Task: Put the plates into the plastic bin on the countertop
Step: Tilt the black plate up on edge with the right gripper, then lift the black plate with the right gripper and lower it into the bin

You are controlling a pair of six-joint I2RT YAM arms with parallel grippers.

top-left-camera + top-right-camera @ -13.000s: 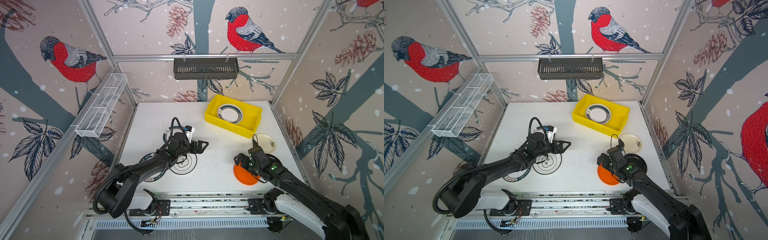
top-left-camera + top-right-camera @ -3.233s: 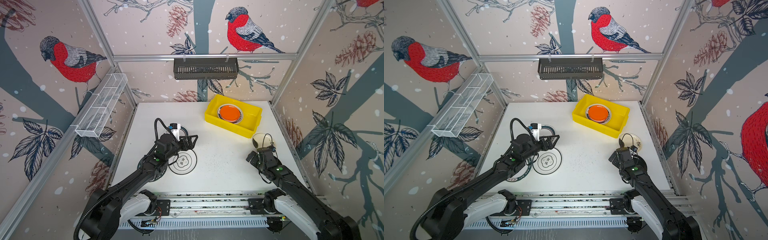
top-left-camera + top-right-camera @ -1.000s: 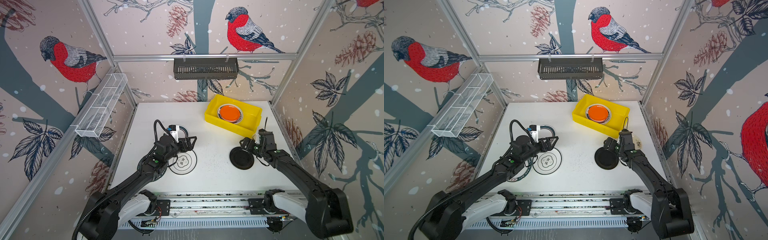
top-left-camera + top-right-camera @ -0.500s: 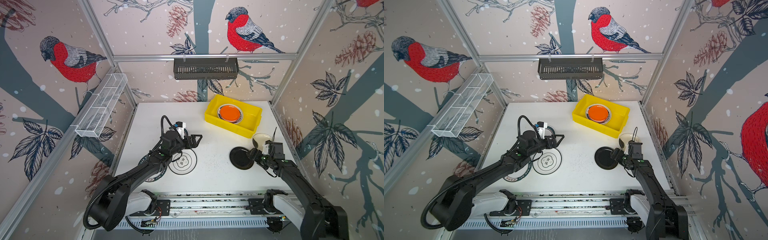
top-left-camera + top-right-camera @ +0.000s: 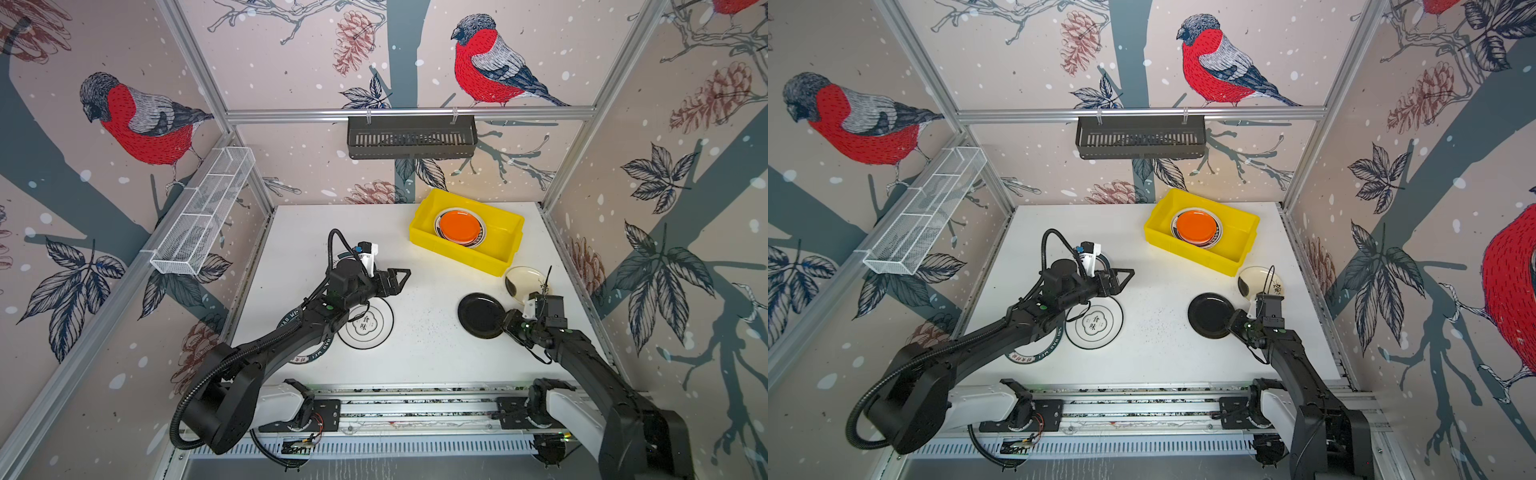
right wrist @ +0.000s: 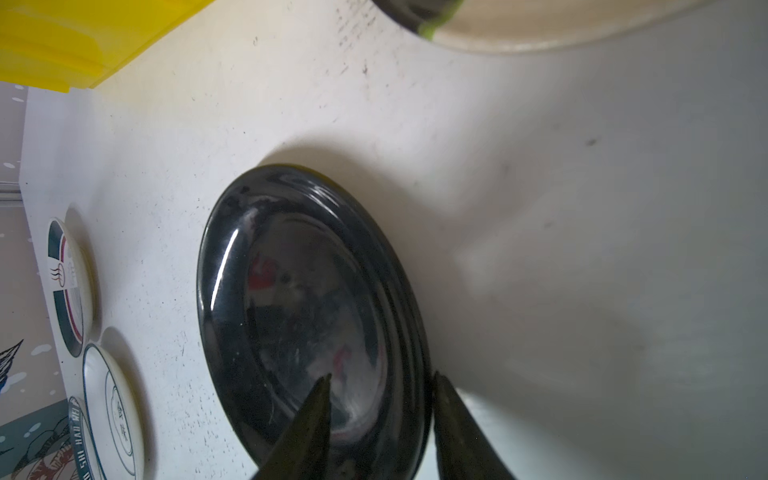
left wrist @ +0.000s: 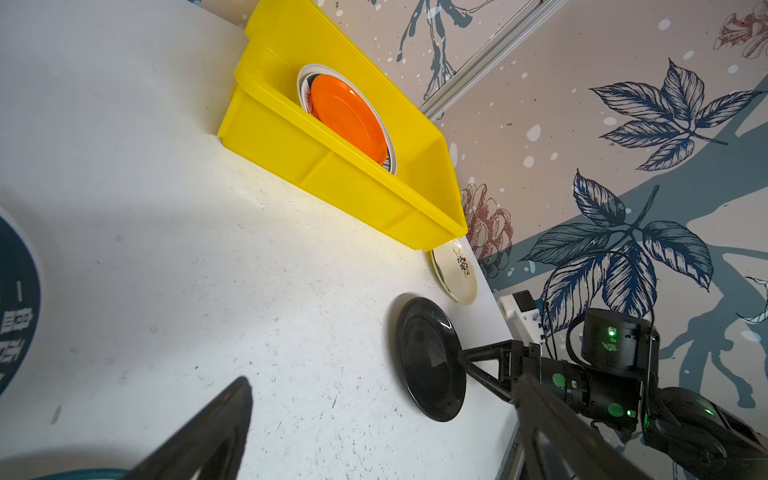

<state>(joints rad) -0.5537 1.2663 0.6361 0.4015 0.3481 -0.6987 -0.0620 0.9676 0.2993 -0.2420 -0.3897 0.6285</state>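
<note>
1. Edges and open room: The flat white countertop (image 5: 299,232) shows bare surface down its middle, between the white black-ringed plate (image 5: 365,326) and the glossy round black plate (image 5: 480,315). The cream round plate (image 5: 525,282) lies near the right aluminium rail (image 5: 576,286), just beside the near corner of the bright yellow rectangular plastic bin (image 5: 461,255). The black plate lies flat, well apart from the bin.

2. Arm pose: The right arm reaches low from the front rail. The right gripper (image 6: 382,376) straddles the black plate's near rim, 1 finger over the plate's inside and 1 outside it. Whether the fingers press the rim cannot be told. The left arm stretches over the teal-lettered plate (image 5: 307,357). The left gripper (image 5: 395,279) hangs above the countertop with its jaws spread wide, holding nothing.

3. Containers: The bin sits at the far right of the countertop. It holds a solid orange plate (image 5: 459,224) stacked on a white dark-rimmed plate (image 5: 476,243).
</note>
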